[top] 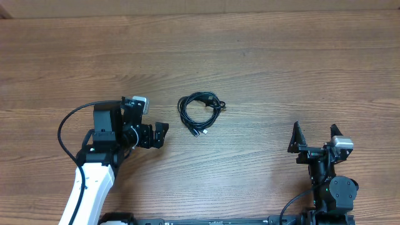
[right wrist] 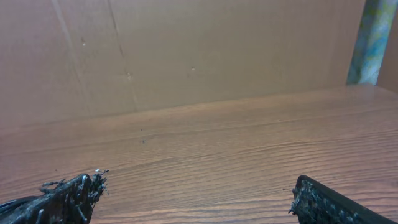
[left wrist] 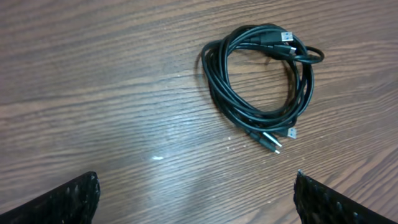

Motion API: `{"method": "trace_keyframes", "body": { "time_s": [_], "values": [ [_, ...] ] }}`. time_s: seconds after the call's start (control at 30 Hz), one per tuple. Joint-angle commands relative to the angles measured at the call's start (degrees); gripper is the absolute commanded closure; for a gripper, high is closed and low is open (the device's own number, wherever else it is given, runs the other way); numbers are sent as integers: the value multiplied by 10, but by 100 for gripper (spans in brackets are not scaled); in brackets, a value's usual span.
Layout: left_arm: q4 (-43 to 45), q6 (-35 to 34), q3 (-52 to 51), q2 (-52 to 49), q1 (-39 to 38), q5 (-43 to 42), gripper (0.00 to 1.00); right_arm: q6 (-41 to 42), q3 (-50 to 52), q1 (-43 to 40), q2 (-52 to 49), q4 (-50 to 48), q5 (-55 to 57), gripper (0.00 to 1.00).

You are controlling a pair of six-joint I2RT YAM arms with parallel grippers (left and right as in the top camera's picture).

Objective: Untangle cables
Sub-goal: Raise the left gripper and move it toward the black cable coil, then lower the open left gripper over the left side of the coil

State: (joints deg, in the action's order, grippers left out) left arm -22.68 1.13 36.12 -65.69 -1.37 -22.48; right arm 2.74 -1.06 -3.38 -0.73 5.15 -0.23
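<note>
1. Black cables point(top: 200, 113) coiled in one bundle just above centre of the overhead frame, flat on the wooden table point(top: 281, 56).
2. Left gripper point(top: 160, 135) near, lower left: jaws wide open, holding nothing.
3. Right gripper point(top: 314, 134) well apart, lower right: jaws spread wide, empty.

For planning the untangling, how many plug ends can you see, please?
5 plug ends: three at the lower edge of the cables, two at the top; others may be hidden.
</note>
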Motion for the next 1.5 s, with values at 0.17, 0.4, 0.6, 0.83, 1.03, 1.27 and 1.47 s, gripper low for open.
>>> {"method": "trace_keyframes", "body": {
  "time_s": [0.17, 0.4, 0.6, 0.83, 1.03, 1.27, 1.47],
  "values": [
    [0, -111, 16, -2, -78, 95, 0, -2, 6, -2, 6, -3, -3, 0],
    [5, -211, 16, -2, -100, 95, 0, -2, 6, -2, 6, -3, -3, 0],
    [11, -226, 16, -18, -115, 96, 1, -2, 6, -2, 6, -3, -3, 0],
    [24, -265, 19, -58, -147, 126, 0, -2, 6, -2, 6, -3, -3, 0],
    [-5, -276, 64, -91, -171, 155, 0, -2, 6, -2, 6, -3, -3, 0],
    [-87, -300, 164, -160, -201, 216, 0, -2, 6, -2, 6, -3, -3, 0],
    [-151, -308, 235, -220, -208, 259, 0, -2, 6, -2, 6, -3, -3, 0]
  ]
}}
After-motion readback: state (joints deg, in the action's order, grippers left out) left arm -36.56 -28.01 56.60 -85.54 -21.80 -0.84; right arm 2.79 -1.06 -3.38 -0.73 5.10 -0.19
